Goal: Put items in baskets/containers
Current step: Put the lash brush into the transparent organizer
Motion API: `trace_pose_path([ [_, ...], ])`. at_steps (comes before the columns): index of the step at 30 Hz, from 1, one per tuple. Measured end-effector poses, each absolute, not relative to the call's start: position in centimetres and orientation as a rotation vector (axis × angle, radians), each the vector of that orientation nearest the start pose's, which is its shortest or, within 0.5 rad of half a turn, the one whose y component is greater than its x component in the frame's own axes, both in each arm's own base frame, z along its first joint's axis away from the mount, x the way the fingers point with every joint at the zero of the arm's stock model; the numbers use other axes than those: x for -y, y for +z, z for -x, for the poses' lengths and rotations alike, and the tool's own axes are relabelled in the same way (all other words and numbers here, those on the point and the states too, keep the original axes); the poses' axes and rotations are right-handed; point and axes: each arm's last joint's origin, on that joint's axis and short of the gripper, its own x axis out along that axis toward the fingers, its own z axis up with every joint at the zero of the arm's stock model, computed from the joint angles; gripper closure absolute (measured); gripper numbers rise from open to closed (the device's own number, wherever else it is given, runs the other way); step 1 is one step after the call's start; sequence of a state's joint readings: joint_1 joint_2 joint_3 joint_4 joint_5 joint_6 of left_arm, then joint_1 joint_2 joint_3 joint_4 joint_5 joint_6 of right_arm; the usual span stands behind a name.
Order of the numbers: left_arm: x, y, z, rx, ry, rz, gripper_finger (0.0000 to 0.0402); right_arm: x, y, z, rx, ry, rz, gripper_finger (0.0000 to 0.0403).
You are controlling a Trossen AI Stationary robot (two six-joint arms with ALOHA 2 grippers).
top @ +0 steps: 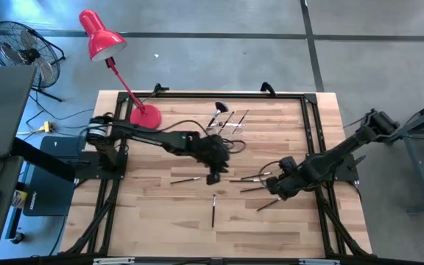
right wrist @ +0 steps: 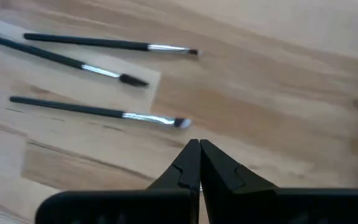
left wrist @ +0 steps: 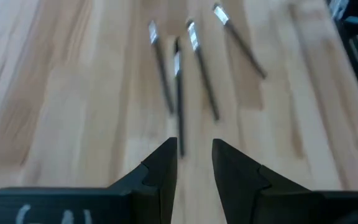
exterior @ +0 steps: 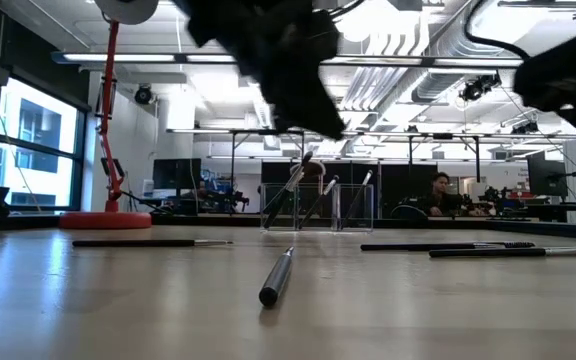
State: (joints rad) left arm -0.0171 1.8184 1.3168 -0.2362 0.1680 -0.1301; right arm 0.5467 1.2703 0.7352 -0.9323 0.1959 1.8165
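Several thin makeup brushes lie flat on the wooden table: one [top: 186, 179] left of centre, one [top: 213, 210] nearer the front, and four [top: 255, 184] at the right. More brushes stand leaning in the clear holder [top: 227, 121] at the far middle, also in the low view [exterior: 318, 205]. My left gripper [top: 213, 177] hangs above the table's middle, open, nothing between its fingers [left wrist: 194, 146]; several brushes [left wrist: 178, 87] lie ahead of it. My right gripper [top: 273, 190] hovers shut [right wrist: 199, 144] just off the tip of a brush [right wrist: 98, 111].
A red desk lamp stands with its round base [top: 146, 115] at the table's far left, its head [top: 100, 35] beyond the edge. A black frame [top: 311, 118] runs along the table's sides. Bare wood lies along the near edge [top: 197, 239].
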Motion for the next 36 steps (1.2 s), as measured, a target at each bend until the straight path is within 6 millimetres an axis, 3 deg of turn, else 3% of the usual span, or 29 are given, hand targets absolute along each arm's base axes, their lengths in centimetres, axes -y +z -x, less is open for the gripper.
trace_pose_path([
  [7, 2.7, 23.1, -45.2, -0.71, -0.191, 0.133, 0.0302, -8.7, 18.1, -14.0, -1.01, -0.783, -1.069, 0.0403],
  [13, 3.2, 22.5, -47.7, -0.713, -0.257, 0.118, 0.0302, -7.7, 18.0, -12.7, -0.98, -0.752, -1.079, 0.0403],
  [21, 3.3, 21.0, -49.3, -0.734, -0.281, 0.131, 0.027, -7.5, 18.0, -12.5, -0.96, -0.72, -1.028, 0.0403],
  [29, 2.7, 19.3, -50.4, -0.74, -0.062, 0.047, 0.0209, -7.5, 18.0, -12.5, -0.962, -0.708, -1.006, 0.0403],
  [36, 2.1, 17.7, -50.6, -0.777, -0.094, 0.071, 0.0204, -7.5, 18.0, -12.6, -0.947, -0.707, -0.988, 0.0403],
])
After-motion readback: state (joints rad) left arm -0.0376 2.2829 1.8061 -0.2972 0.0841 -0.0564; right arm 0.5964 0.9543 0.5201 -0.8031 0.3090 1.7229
